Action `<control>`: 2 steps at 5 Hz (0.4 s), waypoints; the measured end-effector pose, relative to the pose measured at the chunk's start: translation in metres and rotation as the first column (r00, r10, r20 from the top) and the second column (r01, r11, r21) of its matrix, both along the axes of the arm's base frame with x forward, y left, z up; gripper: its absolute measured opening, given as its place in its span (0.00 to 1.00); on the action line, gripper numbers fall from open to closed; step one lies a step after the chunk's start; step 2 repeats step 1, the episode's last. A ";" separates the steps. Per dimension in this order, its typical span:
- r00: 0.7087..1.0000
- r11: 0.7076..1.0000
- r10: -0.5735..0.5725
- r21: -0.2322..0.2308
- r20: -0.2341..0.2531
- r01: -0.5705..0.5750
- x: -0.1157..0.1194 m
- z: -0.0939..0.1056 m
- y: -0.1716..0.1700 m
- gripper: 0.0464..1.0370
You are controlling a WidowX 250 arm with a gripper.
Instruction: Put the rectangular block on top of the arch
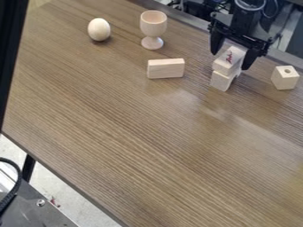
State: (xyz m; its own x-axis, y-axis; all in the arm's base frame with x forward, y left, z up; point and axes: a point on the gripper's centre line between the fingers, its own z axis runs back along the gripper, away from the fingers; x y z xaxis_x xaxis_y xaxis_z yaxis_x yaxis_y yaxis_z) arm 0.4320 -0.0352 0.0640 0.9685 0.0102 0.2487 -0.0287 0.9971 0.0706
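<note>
The rectangular block (227,63) is up at the arch (221,82), seated on it. My tool (232,54) is open around it, as I read it, one finger beside each flank. So the block lies straight below my wrist, its long axis running away from the camera, crosswise to the jaws. What counts now is backing the open fingers away evenly; a lopsided retreat could nudge the block or tip both.

Both pieces are pale, smooth wood with crisp edges, and the block has a red mark on its upper face. To the camera's left, a similar oblong block (165,69) rests on the brown, streaky-grained table (142,142). Behind that are a turned wooden goblet (153,25) and a rounded wooden ball (99,29). Right of the arch sits a chunky cube (285,78) with a round hole on top.
</note>
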 end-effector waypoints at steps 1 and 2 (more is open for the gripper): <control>1.000 1.000 -0.001 0.003 0.000 0.001 0.000 0.000 0.000 0.96; 1.000 1.000 -0.001 0.003 0.000 0.001 0.000 0.000 0.000 0.96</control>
